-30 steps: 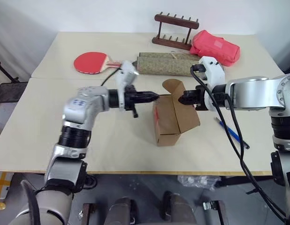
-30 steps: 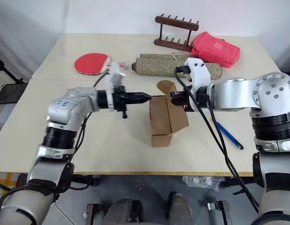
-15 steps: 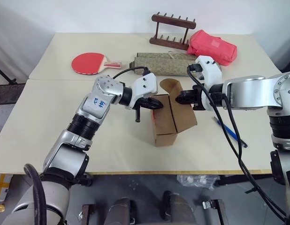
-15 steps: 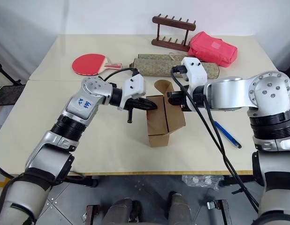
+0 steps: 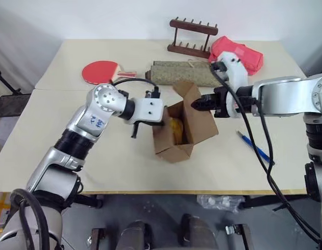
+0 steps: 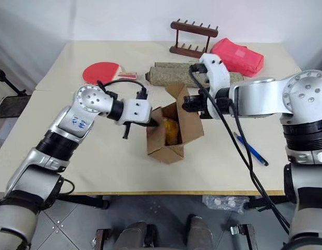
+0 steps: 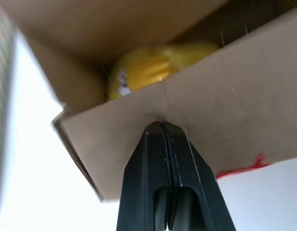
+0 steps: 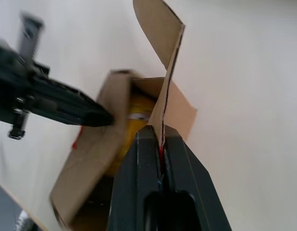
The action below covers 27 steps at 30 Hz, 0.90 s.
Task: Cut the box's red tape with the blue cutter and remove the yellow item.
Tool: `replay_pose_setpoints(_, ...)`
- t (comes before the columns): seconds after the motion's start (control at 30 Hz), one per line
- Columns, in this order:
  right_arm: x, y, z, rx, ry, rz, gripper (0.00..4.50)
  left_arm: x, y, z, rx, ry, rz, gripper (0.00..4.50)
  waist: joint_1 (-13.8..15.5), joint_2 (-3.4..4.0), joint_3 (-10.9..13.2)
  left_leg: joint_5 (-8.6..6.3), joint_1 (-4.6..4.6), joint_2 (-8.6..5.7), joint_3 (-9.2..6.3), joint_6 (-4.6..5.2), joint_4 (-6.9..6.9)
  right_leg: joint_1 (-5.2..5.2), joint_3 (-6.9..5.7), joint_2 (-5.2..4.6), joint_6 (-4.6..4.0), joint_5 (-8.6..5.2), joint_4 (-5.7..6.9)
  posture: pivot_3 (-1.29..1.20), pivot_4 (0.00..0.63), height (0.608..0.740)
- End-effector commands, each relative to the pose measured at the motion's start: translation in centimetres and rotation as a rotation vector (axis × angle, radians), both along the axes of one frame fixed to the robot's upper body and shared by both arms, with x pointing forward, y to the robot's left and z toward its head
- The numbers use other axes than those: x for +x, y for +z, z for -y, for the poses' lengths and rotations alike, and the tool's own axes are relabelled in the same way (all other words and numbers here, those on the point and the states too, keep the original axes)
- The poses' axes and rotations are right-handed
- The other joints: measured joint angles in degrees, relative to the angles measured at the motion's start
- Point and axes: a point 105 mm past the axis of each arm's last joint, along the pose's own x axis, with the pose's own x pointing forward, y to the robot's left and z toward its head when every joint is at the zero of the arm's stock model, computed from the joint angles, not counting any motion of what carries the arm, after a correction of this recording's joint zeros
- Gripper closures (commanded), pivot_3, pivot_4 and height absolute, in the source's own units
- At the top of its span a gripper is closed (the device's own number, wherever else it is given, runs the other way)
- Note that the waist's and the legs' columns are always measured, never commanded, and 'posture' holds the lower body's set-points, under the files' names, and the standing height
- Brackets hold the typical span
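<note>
Both grippers are working on the box [image 5: 183, 127] near the middle of the table [image 5: 48, 135]. Coming in from the left, the left gripper [image 7: 161, 126] is pressing its closed fingertips against the outer face of the box's near wall — the two black fingers are lying flat together with nothing between them. From the other side, the right gripper [image 8: 160, 134] is pinching the edge of the box's raised flap lid, its fingers clamped on the thin cardboard. The box is standing open and tilted, its mouth facing up and toward the robot. Inside it, the yellow item [image 6: 172, 130] is sitting against the inner walls. A strip of the red tape [image 7: 242, 168] is clinging to the outside of the wall that the left gripper is touching. The blue cutter [image 5: 254, 148] is lying flat on the table to the right of the box, well apart from it and under the right arm. Farther back are lying a red paddle [image 5: 101, 71], a rolled mat [image 5: 184, 73], a wooden rack [image 5: 193, 35] and a pink-red pouch [image 5: 244, 50].
</note>
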Motion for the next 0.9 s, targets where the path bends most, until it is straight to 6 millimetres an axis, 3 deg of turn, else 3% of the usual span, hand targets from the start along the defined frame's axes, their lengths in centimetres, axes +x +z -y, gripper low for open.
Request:
replay_pose_setpoints(0.03,0.1,-1.0,2.2,-0.015,-0.062,-0.036,4.49,-2.0,-5.2,-0.3,0.051,0.021,-0.204,4.50,0.6,0.01,0.0,-0.02,0.04,-0.04,-0.02,0.04,0.00,0.06,0.00,-0.04,0.00,0.00,-0.05,0.00,0.150,0.740)
replay_pose_setpoints(0.17,0.1,-4.4,3.0,-0.049,-0.086,-0.133,4.49,-0.8,-5.2,0.8,-0.070,0.095,-0.189,4.50,1.4,-0.15,0.0,-0.06,-0.30,-0.17,-0.22,0.20,0.34,0.05,0.01,-0.20,0.01,0.01,-0.16,0.00,0.150,0.740)
replay_pose_setpoints(0.33,0.1,-7.7,3.1,-0.097,-0.080,-0.198,4.49,-0.3,-5.2,1.1,-0.089,0.113,-0.176,4.50,1.4,-0.15,0.0,-0.08,-0.31,-0.32,-0.19,0.33,0.34,0.12,-0.14,-0.35,0.10,0.06,-0.20,0.00,0.150,0.740)
replay_pose_setpoints(0.47,0.5,-11.1,4.4,-0.155,-0.123,-0.242,4.49,0.1,-4.8,1.1,-0.106,0.128,-0.170,4.50,1.4,-0.15,0.0,-0.08,-0.30,-0.31,-0.20,0.33,0.34,0.14,-0.24,-0.34,0.13,0.07,-0.19,0.00,0.150,0.740)
replay_pose_setpoints(0.6,1.3,-11.5,5.6,-0.207,-0.159,-0.184,4.49,0.4,-4.6,0.5,-0.104,0.146,-0.165,4.50,1.1,-0.14,0.0,-0.08,-0.28,-0.31,-0.11,0.34,0.34,0.13,-0.19,-0.34,0.17,0.09,-0.19,0.00,0.150,0.740)
replay_pose_setpoints(0.73,2.5,-9.5,6.3,-0.295,-0.148,0.098,4.49,0.7,-4.0,-0.8,-0.112,0.179,-0.160,4.50,1.0,-0.13,0.0,-0.08,-0.26,-0.26,-0.11,0.33,0.34,0.13,-0.19,-0.30,0.18,0.10,-0.18,0.00,0.150,0.740)
replay_pose_setpoints(0.8,2.5,-9.4,6.7,-0.288,-0.139,0.123,4.49,0.9,-3.9,-1.5,-0.111,0.197,-0.146,4.50,0.9,-0.16,0.0,-0.08,-0.27,-0.27,-0.08,0.33,0.33,0.10,-0.17,-0.29,0.18,0.09,-0.19,0.00,0.150,0.740)
replay_pose_setpoints(0.9,2.5,-9.0,7.0,-0.229,-0.113,0.134,3.83,1.3,-3.2,-2.2,-0.144,0.231,-0.144,4.50,0.6,-0.19,0.1,-0.08,-0.26,-0.23,-0.06,0.31,0.33,0.08,-0.18,-0.25,0.18,0.10,-0.18,0.00,0.150,0.740)
